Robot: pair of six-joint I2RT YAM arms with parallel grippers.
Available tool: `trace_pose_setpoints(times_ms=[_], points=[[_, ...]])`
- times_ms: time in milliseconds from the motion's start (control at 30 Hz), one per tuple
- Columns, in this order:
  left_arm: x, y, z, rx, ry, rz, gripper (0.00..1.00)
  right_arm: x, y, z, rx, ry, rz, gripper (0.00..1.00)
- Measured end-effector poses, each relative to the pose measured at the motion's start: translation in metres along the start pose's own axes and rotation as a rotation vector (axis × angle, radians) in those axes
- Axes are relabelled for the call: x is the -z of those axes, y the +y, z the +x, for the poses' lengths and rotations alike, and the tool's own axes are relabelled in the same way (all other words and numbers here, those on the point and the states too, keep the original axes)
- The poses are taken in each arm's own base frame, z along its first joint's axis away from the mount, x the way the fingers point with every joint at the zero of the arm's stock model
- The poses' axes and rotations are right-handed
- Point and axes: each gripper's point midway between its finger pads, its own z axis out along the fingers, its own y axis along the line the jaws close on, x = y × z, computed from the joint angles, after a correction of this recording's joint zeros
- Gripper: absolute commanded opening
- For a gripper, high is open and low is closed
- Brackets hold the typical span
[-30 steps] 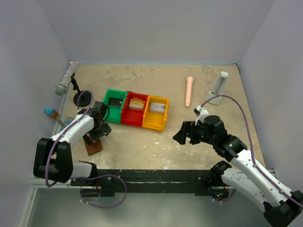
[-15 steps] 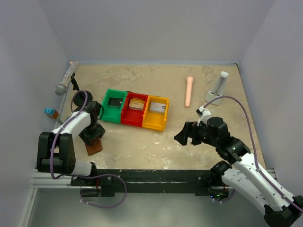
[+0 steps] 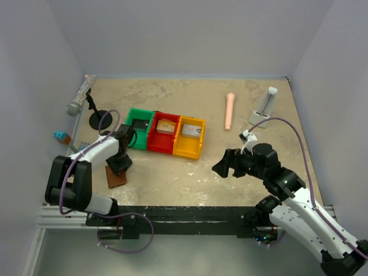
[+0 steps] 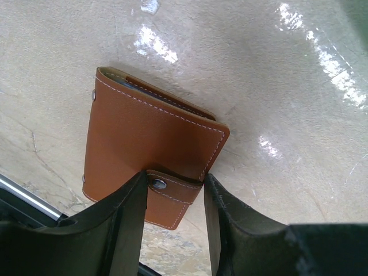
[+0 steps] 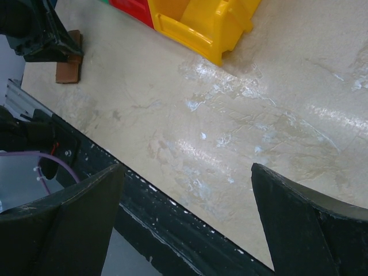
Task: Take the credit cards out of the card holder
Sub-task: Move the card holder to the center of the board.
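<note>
**Card holder point(image 4: 149, 138) closed, with its snap tab between the left jaws**

Lies flat on the table, just off the near-left corner of the green bin point(image 3: 141, 112), brown cover up, fastened, no card showing. Straddled by the left gripper point(image 4: 174, 179) at a middling gap, one finger on either side of the snap tab point(image 4: 178, 188); cannot tell whether pressing the tab or only flanking it. Farther along, near-right of the yellow bin point(image 3: 187, 150) and well apart from it: the right gripper point(image 3: 223, 165), spread wide, holding nothing.

Risks, as judged:
- Could lift or skid as a whole if pulled by the tab alone, with nothing pinning the cover on a glossy top.
- Could slip off the narrow tab if caught only at its edges, leaving the snap done up.
- Could get dragged toward the black rail point(image 4: 26, 198) on the side away from the green bin, and hang over the table edge.

Counted:
- one card holder
- one snap tab with one snap stud point(image 4: 156, 184)
- two small rivets on the cover's other edge
- three bins in a row: green bin, red bin point(image 3: 161, 145), yellow bin
- two grippers
- no loose cards by the holder
- something flat and pale in the red bin and in the yellow bin, too small to name
</note>
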Motion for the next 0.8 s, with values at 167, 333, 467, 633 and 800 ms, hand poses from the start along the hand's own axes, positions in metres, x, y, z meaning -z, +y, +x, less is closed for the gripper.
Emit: trace_pose_setpoints(times_ms=[167,333,467,633,800], points=[[0.001,-0.003,0.004,-0.024,-0.008,0.01,0.15,0.0,-0.002,0.003,-0.005,0.008,0.005,0.96],[0.007,-0.009,0.017,-0.09,-0.047,0.05,0.08,-0.004,-0.01,0.013,-0.011,0.031,0.024,0.96],[0.014,-0.018,0.031,-0.133,-0.079,0.118,0.04,-0.009,-0.019,0.026,-0.023,0.063,0.047,0.96],[0.024,-0.034,0.049,-0.163,-0.088,0.211,0.02,-0.013,-0.028,0.039,-0.036,0.095,0.067,0.95],[0.04,-0.067,0.076,-0.269,-0.093,0.273,0.02,-0.014,-0.029,0.042,-0.047,0.1,0.071,0.95]])
